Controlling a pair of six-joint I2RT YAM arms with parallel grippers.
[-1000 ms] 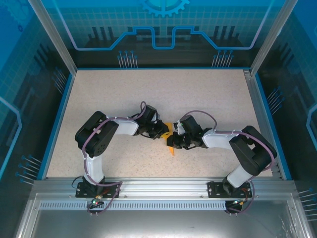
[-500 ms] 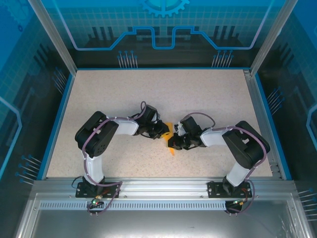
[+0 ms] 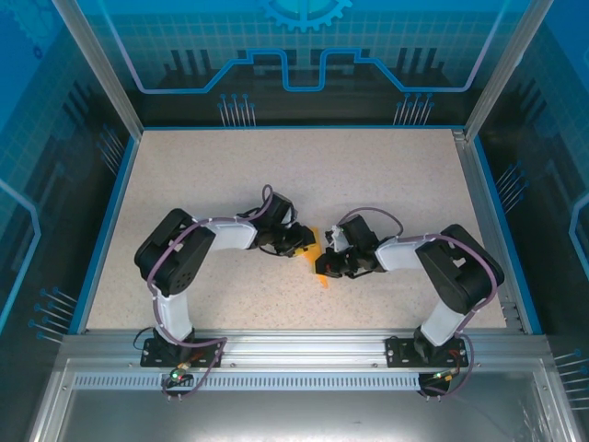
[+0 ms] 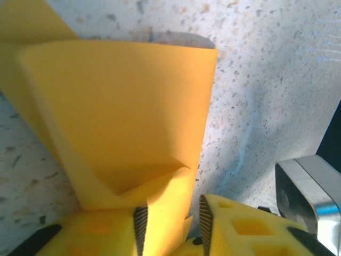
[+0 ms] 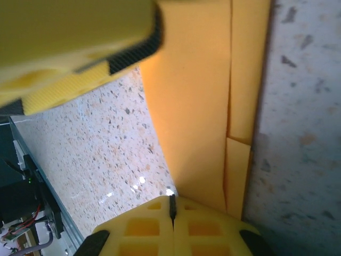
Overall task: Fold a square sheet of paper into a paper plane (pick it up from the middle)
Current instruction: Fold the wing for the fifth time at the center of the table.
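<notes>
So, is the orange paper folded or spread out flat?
Folded. In the left wrist view the paper shows overlapping flaps and creases. The right wrist view shows stepped, layered edges, and from above it is a small narrow piece.

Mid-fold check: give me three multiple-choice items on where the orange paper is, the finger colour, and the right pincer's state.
1. Where does the folded bright-orange paper sheet lie? A) mid-table, between the left pincer and right pincer B) far left corner C) inside a box
2. What colour are the right pincer's fingers? A) white B) yellow C) red
3. How do the right pincer's jaws stand? A) wide apart B) clamping a pen C) closed together
Answers: 1 A, it lies on the speckled beige table between both arm tips; 2 B, yellow plastic; 3 C, fingertips meet without a gap.
</notes>
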